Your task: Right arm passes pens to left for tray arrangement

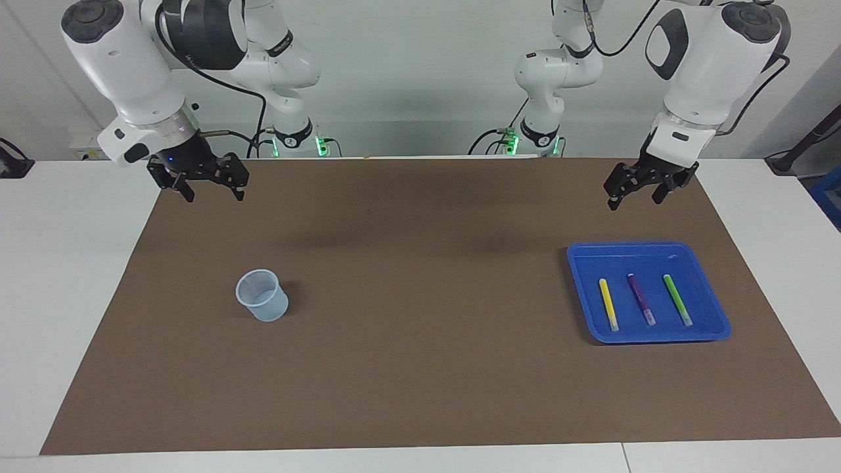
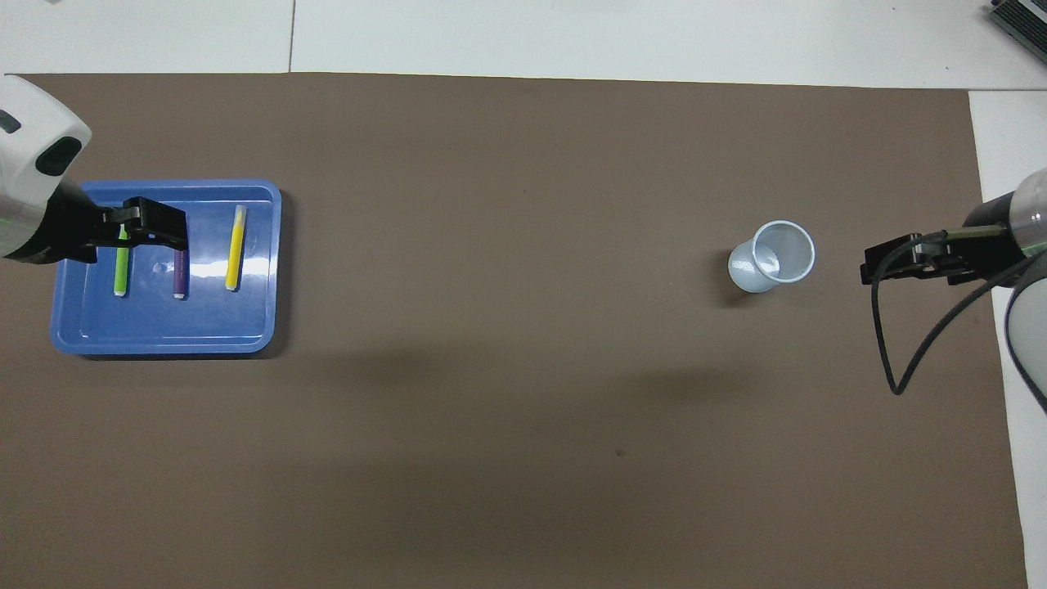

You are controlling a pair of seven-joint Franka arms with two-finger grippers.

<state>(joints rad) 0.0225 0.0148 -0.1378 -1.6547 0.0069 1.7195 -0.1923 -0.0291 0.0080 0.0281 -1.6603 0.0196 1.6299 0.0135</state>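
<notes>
- Three marker pens lie in the blue tray (image 1: 717, 320), side by side and apart from one another: a yellow pen (image 1: 608, 304), a purple pen (image 1: 640, 299) and a green pen (image 1: 677, 299), each with a whitish end pointing away from the robots.
- There is one tray, at the left arm's end of the brown mat (image 1: 420, 368) that covers the middle of the white worktop (image 1: 59, 295).
- One translucent pale-blue cup (image 1: 262, 295) stands upright on the mat toward the right arm's end, well apart from the tray.
- There are two claws. The left claw (image 1: 635, 199) hangs raised over the mat, above the tray, with its fingers spread and gripping nothing.
- The right claw (image 1: 214, 195) hangs raised over the mat near the cup, fingers likewise spread and empty.
- Nothing lies between the cup and the tray on the mat.
- From overhead, the left claw (image 2: 143, 249) covers the tips of the green and purple pens; the facing view shows it well above and clear of the tray.
- From overhead, the cup's inside (image 2: 777, 255) shows no pen, and the right claw (image 2: 879, 268) appears beside it with a black cable (image 2: 891, 360) looping below.
</notes>
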